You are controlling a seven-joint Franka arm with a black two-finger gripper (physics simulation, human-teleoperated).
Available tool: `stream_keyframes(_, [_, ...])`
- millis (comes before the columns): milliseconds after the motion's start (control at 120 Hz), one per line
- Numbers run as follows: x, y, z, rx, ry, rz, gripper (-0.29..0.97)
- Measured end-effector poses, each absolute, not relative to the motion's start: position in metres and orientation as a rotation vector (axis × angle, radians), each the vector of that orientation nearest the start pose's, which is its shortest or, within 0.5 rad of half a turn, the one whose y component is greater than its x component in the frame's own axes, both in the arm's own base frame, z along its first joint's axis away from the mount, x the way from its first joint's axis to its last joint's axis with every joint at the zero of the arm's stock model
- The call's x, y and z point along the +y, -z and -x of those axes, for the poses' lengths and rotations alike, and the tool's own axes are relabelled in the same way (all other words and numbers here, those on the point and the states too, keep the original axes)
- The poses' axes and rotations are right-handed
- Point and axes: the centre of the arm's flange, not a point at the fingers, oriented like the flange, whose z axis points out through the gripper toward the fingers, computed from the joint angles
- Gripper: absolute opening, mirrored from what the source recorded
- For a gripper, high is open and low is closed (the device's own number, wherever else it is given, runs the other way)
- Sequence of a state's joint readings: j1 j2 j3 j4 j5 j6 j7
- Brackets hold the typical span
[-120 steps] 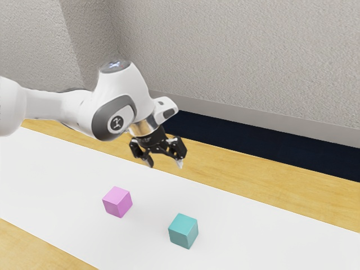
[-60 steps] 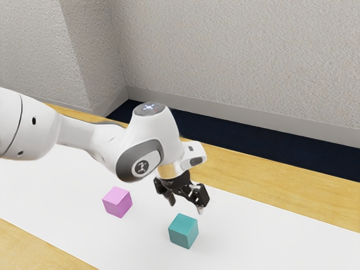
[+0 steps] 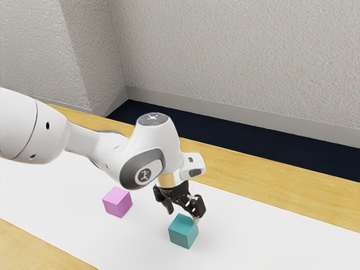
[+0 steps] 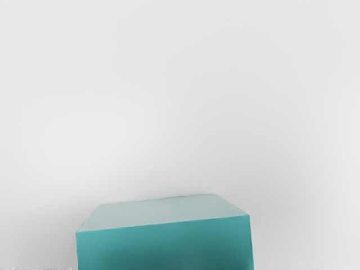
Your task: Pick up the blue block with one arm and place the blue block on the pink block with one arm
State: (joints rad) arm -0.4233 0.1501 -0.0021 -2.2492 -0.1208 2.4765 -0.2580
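- Approach step: jaws spread, hovering just above the blue block [image 3: 183,231], not yet gripping.
- Next, likely: lower, pinch it, then carry it to the pink block [image 3: 117,202] at ten o'clock.

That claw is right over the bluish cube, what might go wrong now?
The gripper hangs open just above the blue block; a fingertip looks close to the block's corner and might land on it, nudging it aside. The pink block sits nearby, so a low carry might knock it.
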Motion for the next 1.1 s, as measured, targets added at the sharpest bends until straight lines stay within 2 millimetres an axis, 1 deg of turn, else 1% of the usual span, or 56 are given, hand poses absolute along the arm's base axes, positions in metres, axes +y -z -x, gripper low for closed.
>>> stream_keyframes(158, [-0.224,-0.298,-0.497,0.1,0.053,3.235,0.6])
stream_keyframes(258, [-0.219,-0.297,-0.499,0.072,0.05,3.234,0.57])
stream_keyframes(442, [-0.219,-0.295,-0.499,0.05,0.042,3.233,0.54])
stream_keyframes(567, [-0.222,-0.29,-0.497,0.05,0.028,3.229,0.55])
stream_keyframes(742, [-0.231,-0.284,-0.493,0.072,0.013,3.224,0.58])
stream_keyframes(1100, [-0.231,-0.272,-0.492,0.07,-0.016,3.211,0.58])
